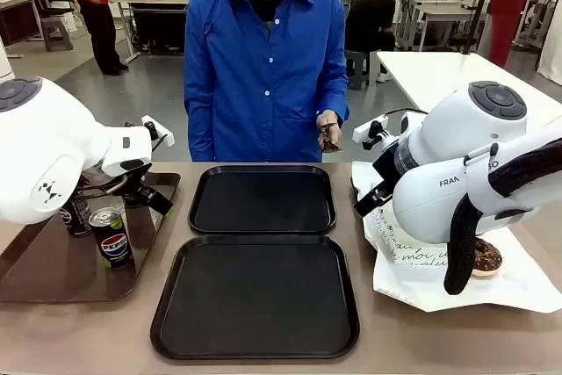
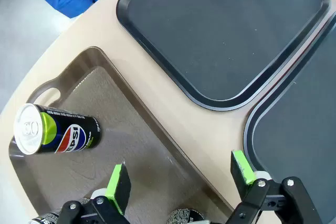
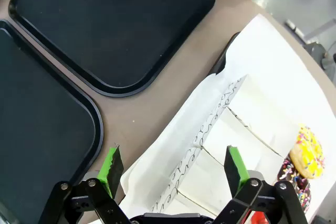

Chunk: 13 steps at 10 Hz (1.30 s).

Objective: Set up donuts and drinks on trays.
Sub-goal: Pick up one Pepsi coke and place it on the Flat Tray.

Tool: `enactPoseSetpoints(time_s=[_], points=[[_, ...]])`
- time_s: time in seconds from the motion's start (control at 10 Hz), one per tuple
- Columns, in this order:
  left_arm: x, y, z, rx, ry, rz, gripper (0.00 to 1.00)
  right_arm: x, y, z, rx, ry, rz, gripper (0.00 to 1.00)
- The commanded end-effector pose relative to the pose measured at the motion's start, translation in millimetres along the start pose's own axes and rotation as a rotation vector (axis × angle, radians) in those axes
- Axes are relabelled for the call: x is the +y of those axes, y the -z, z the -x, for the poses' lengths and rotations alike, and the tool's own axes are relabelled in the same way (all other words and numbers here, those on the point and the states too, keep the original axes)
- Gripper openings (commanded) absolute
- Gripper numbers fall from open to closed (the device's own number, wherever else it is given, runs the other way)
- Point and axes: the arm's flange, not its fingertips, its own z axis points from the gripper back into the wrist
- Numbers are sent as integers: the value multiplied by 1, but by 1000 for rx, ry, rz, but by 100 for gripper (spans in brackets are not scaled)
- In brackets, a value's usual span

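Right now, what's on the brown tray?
One Pepsi can stands upright on the brown tray; two more cans behind it are partly hidden by the left arm, which covers the tray's far end.

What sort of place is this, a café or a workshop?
Probably a robotics lab: two white robot arms flank a beige table holding black plastic trays, with plain white work tables on a bare grey floor behind the person in the blue shirt.
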Motion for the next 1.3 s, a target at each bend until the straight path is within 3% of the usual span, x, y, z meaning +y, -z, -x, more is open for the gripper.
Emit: enactPoseSetpoints(time_s=[0.0, 1.2], points=[[-1, 0, 0, 0, 1, 0, 100, 0, 0, 0, 0, 0, 0, 100], [-1, 0, 0, 0, 1, 0, 100, 0, 0, 0, 0, 0, 0, 100]])
